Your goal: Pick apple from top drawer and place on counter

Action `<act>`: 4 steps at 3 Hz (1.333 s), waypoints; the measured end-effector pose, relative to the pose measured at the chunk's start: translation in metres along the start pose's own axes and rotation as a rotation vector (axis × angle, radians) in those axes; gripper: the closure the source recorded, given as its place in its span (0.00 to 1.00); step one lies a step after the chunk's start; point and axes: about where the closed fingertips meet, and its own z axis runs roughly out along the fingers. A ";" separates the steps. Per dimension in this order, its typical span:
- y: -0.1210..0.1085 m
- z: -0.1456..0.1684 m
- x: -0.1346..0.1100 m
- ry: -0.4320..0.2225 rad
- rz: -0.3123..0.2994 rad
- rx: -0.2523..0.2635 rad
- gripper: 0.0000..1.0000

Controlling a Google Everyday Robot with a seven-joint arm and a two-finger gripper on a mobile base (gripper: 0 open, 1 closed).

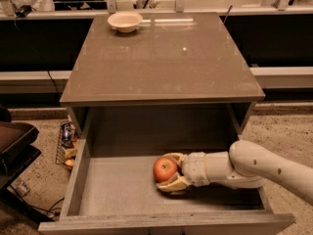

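Observation:
The apple (165,169), red with yellow patches, lies on the grey floor of the open top drawer (115,192), near its middle. My gripper (164,172) reaches in from the right on a white arm. Its pale fingers (172,184) hug the apple, one at the far side and one at the near side, and are closed against it. The apple still rests on the drawer floor. The counter (161,58) is the glossy grey-brown top above the drawer.
A white bowl (125,21) stands at the counter's far left corner. The drawer's pale front panel (166,225) runs along the bottom of the view. A dark chair (12,146) and a wire basket (66,146) stand on the floor at the left.

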 end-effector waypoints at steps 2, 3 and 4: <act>0.001 0.002 -0.001 -0.002 -0.001 -0.005 1.00; -0.003 -0.017 -0.032 0.022 -0.027 0.001 1.00; -0.018 -0.070 -0.088 0.030 -0.035 0.037 1.00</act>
